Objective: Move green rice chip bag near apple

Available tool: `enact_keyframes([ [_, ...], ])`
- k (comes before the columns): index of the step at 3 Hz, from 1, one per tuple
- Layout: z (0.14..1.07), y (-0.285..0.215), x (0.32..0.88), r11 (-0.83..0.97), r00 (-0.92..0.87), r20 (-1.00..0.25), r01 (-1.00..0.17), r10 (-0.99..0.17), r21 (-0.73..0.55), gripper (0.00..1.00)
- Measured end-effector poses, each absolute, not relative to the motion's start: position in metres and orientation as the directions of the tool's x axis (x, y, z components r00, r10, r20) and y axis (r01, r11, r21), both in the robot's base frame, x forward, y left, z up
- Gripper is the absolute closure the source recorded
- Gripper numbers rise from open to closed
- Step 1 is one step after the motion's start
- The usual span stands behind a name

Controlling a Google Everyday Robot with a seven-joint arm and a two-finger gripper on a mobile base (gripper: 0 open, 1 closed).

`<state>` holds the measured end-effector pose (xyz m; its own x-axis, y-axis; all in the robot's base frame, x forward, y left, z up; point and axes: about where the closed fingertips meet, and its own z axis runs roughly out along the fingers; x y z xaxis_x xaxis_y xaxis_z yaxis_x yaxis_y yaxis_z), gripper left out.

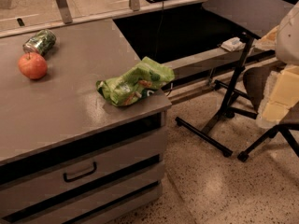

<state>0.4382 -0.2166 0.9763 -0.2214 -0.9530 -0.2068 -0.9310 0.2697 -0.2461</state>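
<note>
The gripper is partly in view at the right edge, and it is open. The green rice chip bag (135, 82) lies at the table's (70, 111) right corner, the apple (32, 65) by the left edge.

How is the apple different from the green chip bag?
The apple is round and red-orange; the bag is crumpled and bright green. The bag looks bigger than the apple. The apple sits far left by a can; the bag lies at the table's right corner. Both rest on the grey table. The pincer is partly in view at the right edge.
</note>
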Motion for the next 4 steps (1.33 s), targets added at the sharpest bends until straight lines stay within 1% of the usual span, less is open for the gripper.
enact_keyframes([
  [1, 0.976, -0.217, 0.438, 0.270, -0.221, -0.207, -0.931, -0.953, -0.246, 0.00],
  [2, 0.979, -0.191, 0.451, 0.183, -0.125, -0.216, -0.943, -0.968, -0.277, 0.00],
  [3, 0.977, -0.138, 0.475, 0.022, 0.054, -0.226, -0.947, -0.973, -0.322, 0.00],
  [4, 0.954, -0.068, 0.500, -0.121, 0.209, -0.278, -0.945, -0.938, -0.304, 0.00],
])
